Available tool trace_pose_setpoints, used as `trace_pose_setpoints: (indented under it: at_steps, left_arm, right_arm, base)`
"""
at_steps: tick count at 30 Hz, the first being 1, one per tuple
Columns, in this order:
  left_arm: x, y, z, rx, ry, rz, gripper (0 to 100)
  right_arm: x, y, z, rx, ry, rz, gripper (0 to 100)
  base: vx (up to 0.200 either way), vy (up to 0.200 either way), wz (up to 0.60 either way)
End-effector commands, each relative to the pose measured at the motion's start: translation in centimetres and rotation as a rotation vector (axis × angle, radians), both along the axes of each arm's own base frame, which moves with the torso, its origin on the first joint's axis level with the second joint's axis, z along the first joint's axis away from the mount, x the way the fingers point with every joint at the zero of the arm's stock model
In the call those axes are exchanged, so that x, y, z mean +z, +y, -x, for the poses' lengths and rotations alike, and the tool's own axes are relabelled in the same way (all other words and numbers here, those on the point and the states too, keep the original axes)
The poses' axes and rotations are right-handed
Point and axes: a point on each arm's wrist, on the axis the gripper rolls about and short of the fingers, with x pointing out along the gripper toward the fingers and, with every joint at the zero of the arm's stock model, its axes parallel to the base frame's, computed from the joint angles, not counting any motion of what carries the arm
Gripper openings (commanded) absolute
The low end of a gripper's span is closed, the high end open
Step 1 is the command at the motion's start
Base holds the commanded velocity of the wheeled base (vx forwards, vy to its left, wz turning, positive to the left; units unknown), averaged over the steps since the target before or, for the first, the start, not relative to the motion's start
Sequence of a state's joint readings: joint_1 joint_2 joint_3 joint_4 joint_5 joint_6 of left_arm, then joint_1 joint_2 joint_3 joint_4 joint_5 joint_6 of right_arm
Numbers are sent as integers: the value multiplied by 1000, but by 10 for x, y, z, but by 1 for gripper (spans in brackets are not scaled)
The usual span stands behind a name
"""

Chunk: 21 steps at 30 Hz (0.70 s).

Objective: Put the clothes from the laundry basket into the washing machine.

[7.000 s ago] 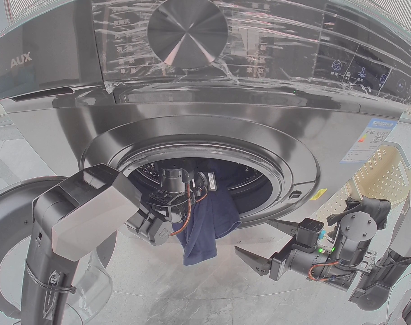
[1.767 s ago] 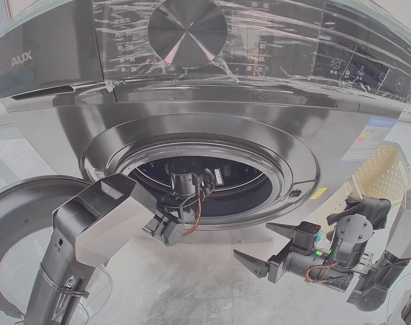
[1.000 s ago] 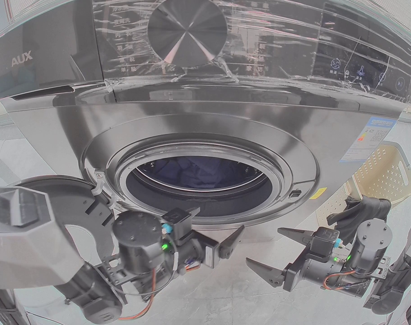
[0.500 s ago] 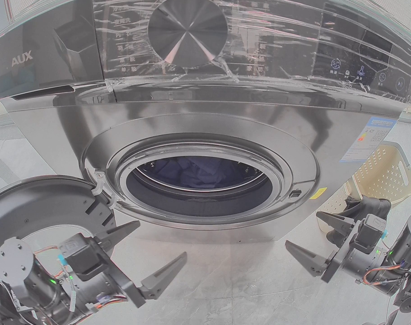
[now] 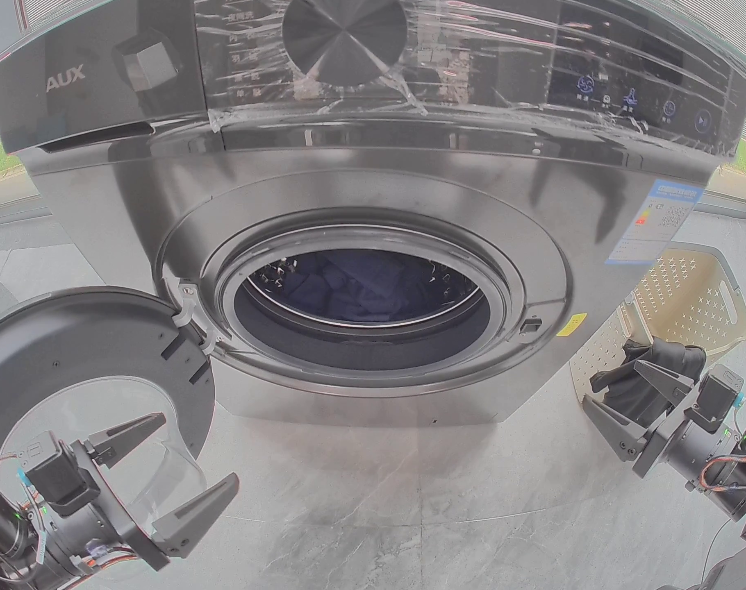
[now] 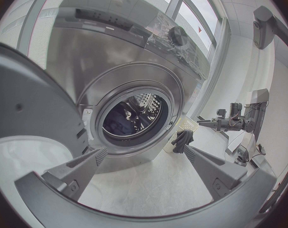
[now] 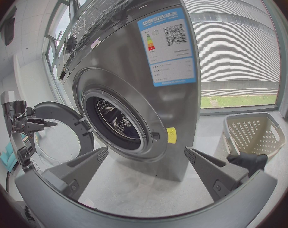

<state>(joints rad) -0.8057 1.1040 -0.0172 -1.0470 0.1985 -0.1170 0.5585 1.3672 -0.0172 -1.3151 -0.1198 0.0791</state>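
Facing washing machine (image 5: 373, 174), door (image 5: 86, 338) swung open at lower left of frame. Spotted dark blue clothes (image 5: 348, 284) lying inside the drum at centre of frame, well behind the rim. Logged laundry basket (image 5: 709, 305) on the floor at right edge, beside the machine, with one dark garment (image 5: 660, 366) draped over its near rim; cannot tell about anything deeper inside. Noted left end effector (image 5: 197, 451) at lower left, fingers spread wide, holding nothing, in front of the door glass. Noted right end effector (image 5: 612, 383) at lower right, likewise spread wide and empty, just beside the draped garment and not gripping it. Judging task partly done: some clothing already in the drum, at least one piece left at the basket. Expecting next both end effectors to draw back, away from the machine and basket, with the dark garment left on the basket. Worth watching for cloth snagging on the basket rim or hanging over the door seal.
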Motion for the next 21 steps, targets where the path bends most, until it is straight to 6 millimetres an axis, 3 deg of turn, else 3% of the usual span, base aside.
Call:
trace_pose_setpoints:
  at_steps: [1, 3, 6, 16, 21]
  left_arm:
    - [4, 34, 24, 72, -61, 60, 100]
    - [3, 38, 27, 84, -58, 58, 100]
    - [-3, 54, 43, 132, -66, 58, 100]
    - [-24, 74, 70, 173, -56, 53, 100]
    - [-33, 80, 83, 189, -73, 68, 100]
  right_arm:
    - [5, -26, 19, -123, -8, 0, 100]
    - [6, -31, 23, -150, -6, 4, 100]
    - [10, -46, 46, -199, -36, -12, 100]
    - [-7, -71, 93, -309, 0, 12, 100]
    - [-16, -76, 109, -323, -13, 1, 100]
  base:
    - [-200, 0, 0]
    - [-200, 0, 0]
    - [-200, 0, 0]
    - [-200, 0, 0]
    - [0, 0, 0]
